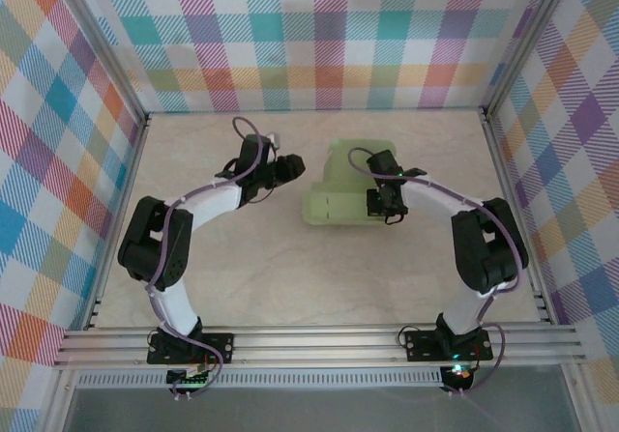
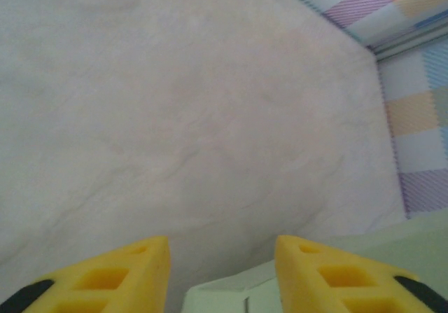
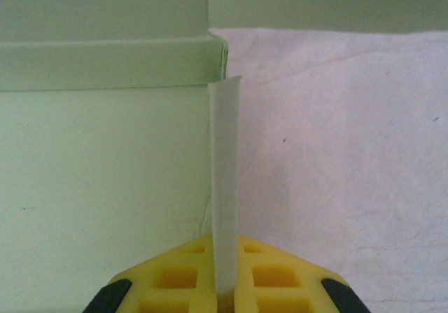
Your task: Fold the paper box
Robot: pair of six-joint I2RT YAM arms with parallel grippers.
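Observation:
The paper box (image 1: pixel 334 205) is pale green card, partly folded, lying in the middle of the table. My right gripper (image 1: pixel 385 206) sits at the box's right edge. In the right wrist view my right gripper (image 3: pixel 225 241) is shut on a thin upright flap (image 3: pixel 225 166) of the paper box, with the box's panel (image 3: pixel 105 187) to its left. My left gripper (image 1: pixel 292 168) hovers just left of the box's far left corner. In the left wrist view its yellow fingers (image 2: pixel 126 271) stand apart around my left gripper (image 2: pixel 222 243), with a corner of the paper box (image 2: pixel 224 297) low between them, untouched.
The beige table (image 1: pixel 242 277) is fenced by checked walls (image 1: pixel 319 36) at the back and both sides. An aluminium rail (image 1: pixel 319 340) runs along the near edge by the arm bases.

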